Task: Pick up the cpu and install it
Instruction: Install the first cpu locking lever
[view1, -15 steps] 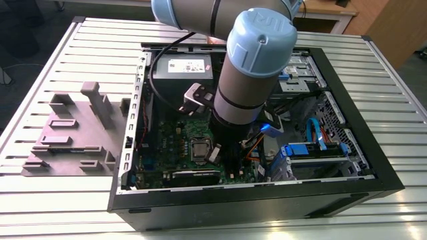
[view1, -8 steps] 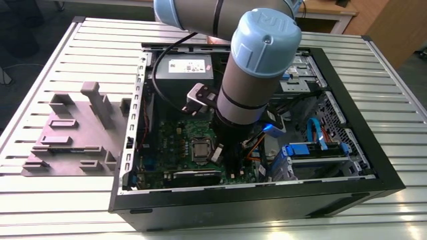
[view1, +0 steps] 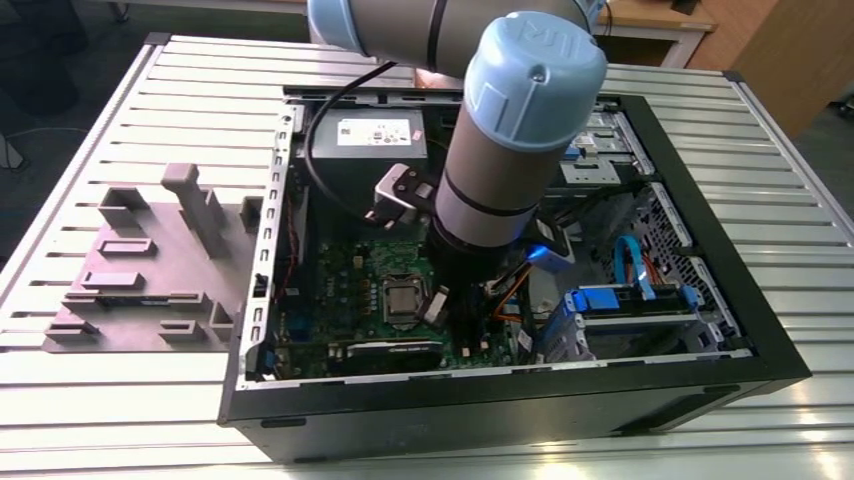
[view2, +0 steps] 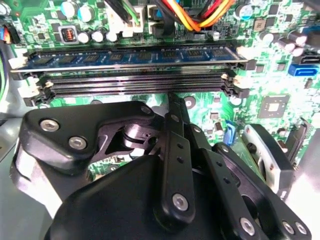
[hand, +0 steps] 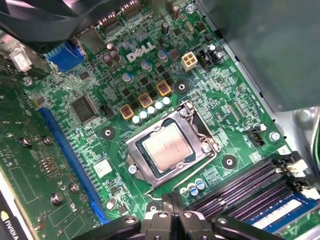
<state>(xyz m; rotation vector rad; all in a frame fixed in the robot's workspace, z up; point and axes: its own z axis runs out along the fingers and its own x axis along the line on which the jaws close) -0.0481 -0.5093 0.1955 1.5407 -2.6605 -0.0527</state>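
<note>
Sitting in its socket frame (hand: 172, 150), the cpu (hand: 165, 145) shows silvery on the motherboard (hand: 115, 145).

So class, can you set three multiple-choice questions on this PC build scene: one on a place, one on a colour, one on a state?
1. Where is the cpu?
A. In the socket
B. On the grey tray
C. In the gripper

2. What colour is the motherboard?
A. Red
B. Green
C. White

3. How is the gripper?
A. Wide open
B. Shut on a cable
C. Shut, holding nothing

Answers:
1 A: the cpu lies inside the socket.
2 B: the motherboard is green.
3 C: the gripper has its fingertips together with nothing between them.
</note>
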